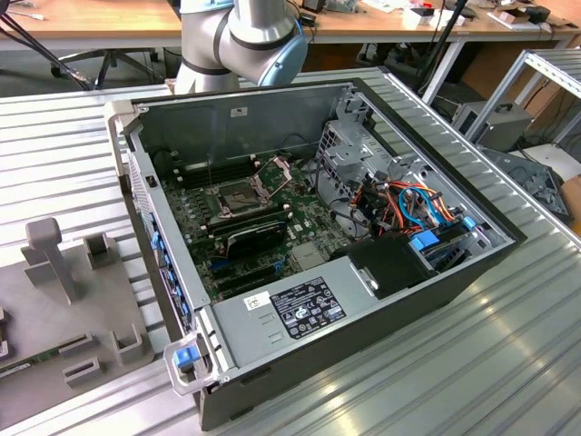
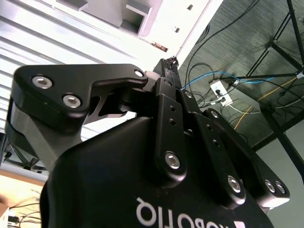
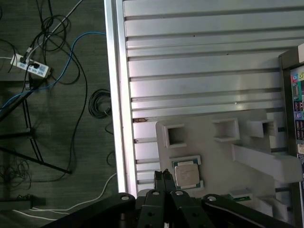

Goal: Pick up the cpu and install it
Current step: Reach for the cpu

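Note:
The cpu (image 3: 186, 172), a small square chip with a pale metal face, lies flat in a recess of the grey fixture plate (image 3: 209, 152) in the first wrist view. My gripper (image 3: 163, 175) hangs high above the table, its two black fingers pressed together and shut on nothing, with the tips appearing just beside the cpu. In the second wrist view the gripper (image 2: 169, 62) also shows its fingers closed to a point. In the exterior view the open computer case (image 1: 300, 227) holds the green motherboard (image 1: 300, 218), whose dark socket (image 1: 230, 195) has its metal frame (image 1: 272, 173) hinged up.
The case lies on a ribbed aluminium table (image 1: 508, 363). The grey fixture plate (image 1: 73, 309) with upright blocks sits at the exterior view's left. My arm (image 1: 245, 27) rises behind the case. Cables and a power strip (image 3: 31, 66) lie on the floor beyond the table edge.

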You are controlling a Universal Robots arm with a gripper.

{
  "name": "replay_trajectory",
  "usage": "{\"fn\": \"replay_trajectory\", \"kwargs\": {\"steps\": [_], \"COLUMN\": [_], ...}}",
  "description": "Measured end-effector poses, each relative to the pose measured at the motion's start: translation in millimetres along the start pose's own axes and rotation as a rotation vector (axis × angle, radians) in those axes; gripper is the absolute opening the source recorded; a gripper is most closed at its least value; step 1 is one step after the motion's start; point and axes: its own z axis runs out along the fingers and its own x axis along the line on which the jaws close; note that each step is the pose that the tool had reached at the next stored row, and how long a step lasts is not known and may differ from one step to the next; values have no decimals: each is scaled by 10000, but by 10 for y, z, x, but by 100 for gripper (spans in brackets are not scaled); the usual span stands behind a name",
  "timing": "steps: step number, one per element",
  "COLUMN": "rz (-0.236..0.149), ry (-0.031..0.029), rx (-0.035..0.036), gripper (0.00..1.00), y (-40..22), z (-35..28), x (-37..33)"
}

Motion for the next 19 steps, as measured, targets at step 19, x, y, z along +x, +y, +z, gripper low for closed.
{"fn": "replay_trajectory", "kwargs": {"steps": [19], "rz": [0], "ry": [0], "rx": [-1], "gripper": [11], "y": [-7], "z": [33], "x": [-11]}}
